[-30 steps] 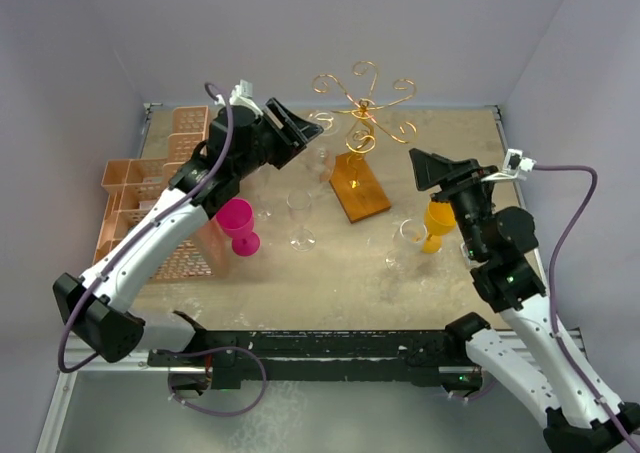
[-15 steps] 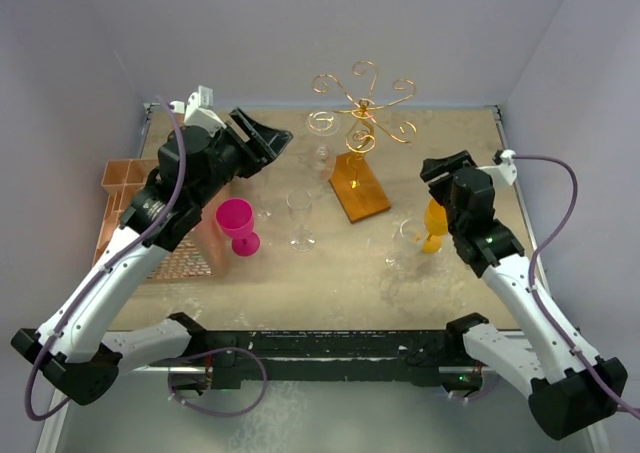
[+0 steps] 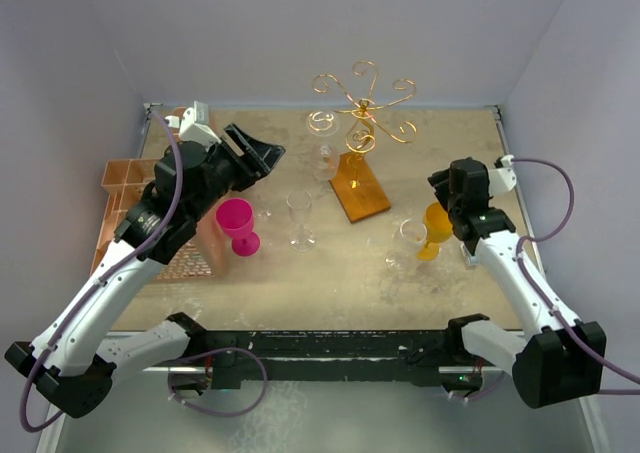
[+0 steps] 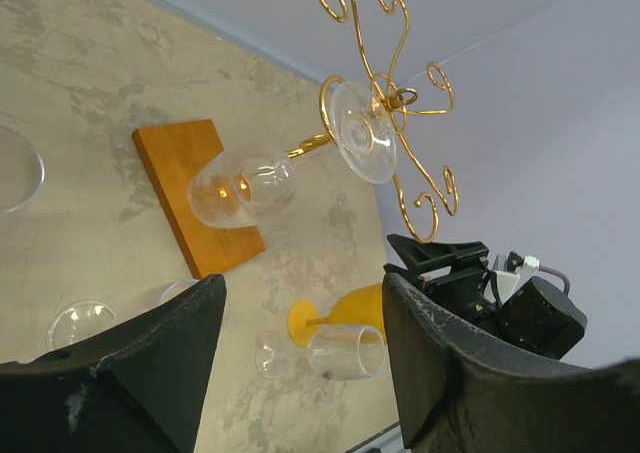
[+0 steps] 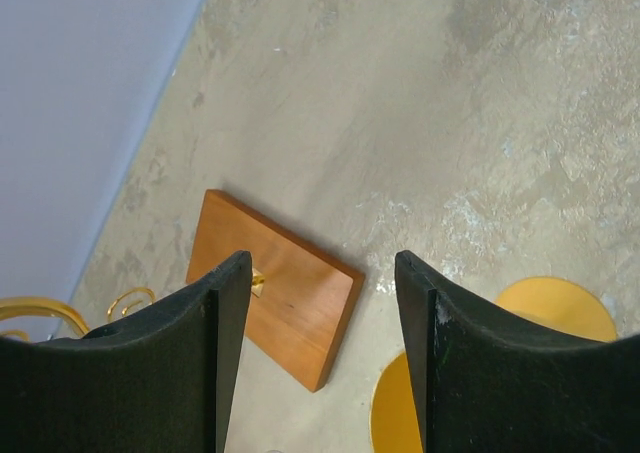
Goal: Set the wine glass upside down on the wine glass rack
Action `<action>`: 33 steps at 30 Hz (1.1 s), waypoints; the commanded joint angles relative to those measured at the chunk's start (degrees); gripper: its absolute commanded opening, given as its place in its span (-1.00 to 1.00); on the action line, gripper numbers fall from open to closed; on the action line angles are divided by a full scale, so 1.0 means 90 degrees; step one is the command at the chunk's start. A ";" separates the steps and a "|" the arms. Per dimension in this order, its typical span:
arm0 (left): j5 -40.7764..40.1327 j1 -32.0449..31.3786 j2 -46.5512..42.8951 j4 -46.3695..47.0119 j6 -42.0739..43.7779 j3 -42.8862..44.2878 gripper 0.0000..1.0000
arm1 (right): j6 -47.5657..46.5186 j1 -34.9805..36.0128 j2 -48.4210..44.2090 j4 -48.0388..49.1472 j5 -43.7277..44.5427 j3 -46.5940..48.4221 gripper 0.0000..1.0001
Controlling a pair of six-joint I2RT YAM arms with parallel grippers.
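A clear wine glass (image 3: 322, 145) hangs upside down on the wine glass rack (image 3: 362, 101), a gold wire stand on an orange-brown wooden base (image 3: 362, 188). The left wrist view shows its foot caught in a gold scroll and its bowl (image 4: 243, 188) hanging over the base (image 4: 190, 193). My left gripper (image 3: 258, 153) is open and empty, left of the rack and apart from the glass. My right gripper (image 3: 452, 181) is open and empty, right of the base and above a yellow glass (image 3: 437, 225). Its fingers (image 5: 210, 353) frame the base (image 5: 285, 288).
A clear glass (image 3: 300, 216) and a pink glass (image 3: 238, 223) stand left of the base. Another clear glass (image 3: 410, 237) stands by the yellow one. An orange lattice crate (image 3: 130, 188) sits at the left edge under my left arm. Walls close in on three sides.
My left gripper has drawn back left and nearer, away from the hanging glass, which stays on the rack. My right gripper has pulled back to the right and tipped downward.
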 commanded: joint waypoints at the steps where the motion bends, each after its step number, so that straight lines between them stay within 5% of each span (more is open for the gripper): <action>1: -0.0017 0.0018 -0.0083 0.0166 0.0165 0.0004 0.23 | 0.0313 -0.0007 0.0138 -0.0273 -0.0137 0.0217 0.23; 12: 0.0019 0.0019 -0.0015 0.0237 0.0150 0.0106 0.23 | 0.0397 -0.0007 0.0347 -0.1278 0.0635 0.1463 0.22; 22: -0.0095 0.0017 -0.0086 0.0277 0.0058 -0.0067 0.23 | -0.0023 -0.0007 -0.0100 -0.1466 -0.0555 0.0793 0.13; 33: -0.0163 0.0018 0.0018 0.0200 0.0038 -0.0144 0.22 | -0.0094 -0.0007 -0.0968 -0.1467 -0.0361 0.0652 0.17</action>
